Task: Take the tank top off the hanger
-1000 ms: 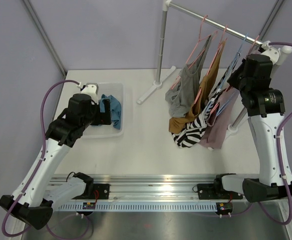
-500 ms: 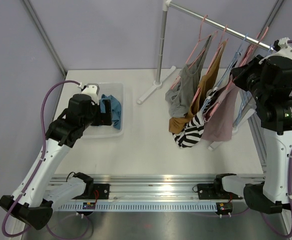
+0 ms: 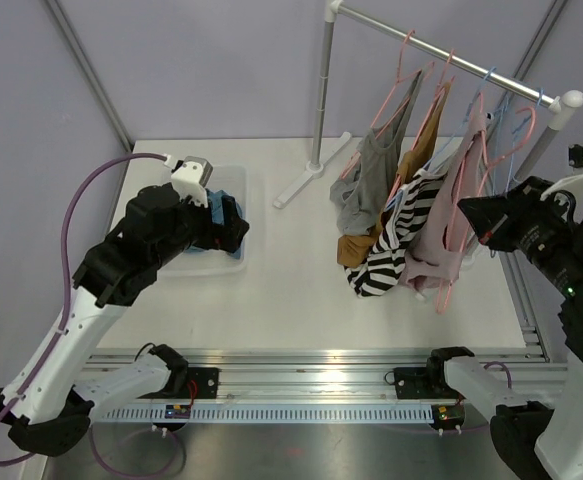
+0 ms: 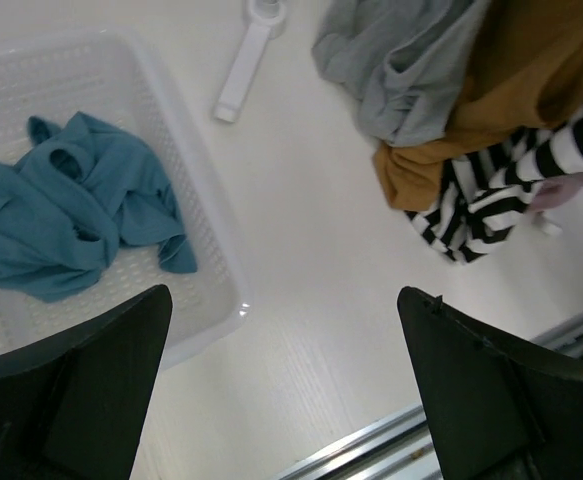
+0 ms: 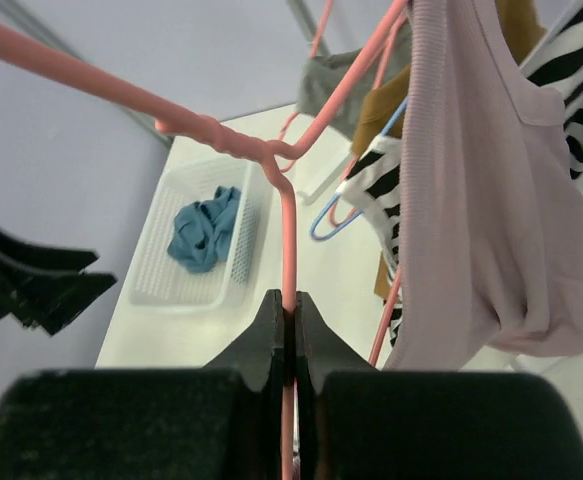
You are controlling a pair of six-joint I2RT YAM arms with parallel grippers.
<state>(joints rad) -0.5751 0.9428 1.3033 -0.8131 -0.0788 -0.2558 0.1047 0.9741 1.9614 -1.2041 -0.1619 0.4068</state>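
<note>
Above the right part of the tabletop (image 3: 291, 295), grips a pink hanger (image 5: 286, 240) in the right pincer (image 5: 289, 312), with both fingers pinched flat onto the wire just below its twisted neck. Carries the mauve tank top (image 3: 436, 240) on that hanger, draped from one sloping arm and hanging just left of the pincer, above the right part of the tabletop. Cannot tell hook on or off the rail (image 3: 441, 48) from these views. Crowded on the left by three more tops on the same rack: a black-and-white striped one (image 3: 386, 265) touching the tank top, a mustard one (image 3: 416, 150) beside that, a grey one (image 3: 371, 175) farthest left, all bunched and overlapping. Also close by: a pale blue hanger (image 5: 343, 205), just beside the striped cloth and the pink wire. Beyond the clothes, the rack's upright post (image 3: 323, 90) and its white foot (image 3: 301, 185) on the far middle of the tabletop. Over on the left, holds the left pincer (image 4: 284, 330) spread wide above the right side of a white perforated basket (image 4: 186, 190), holding nothing. Inside the basket, a crumpled teal garment (image 4: 71, 200), well apart from the rack.
</note>
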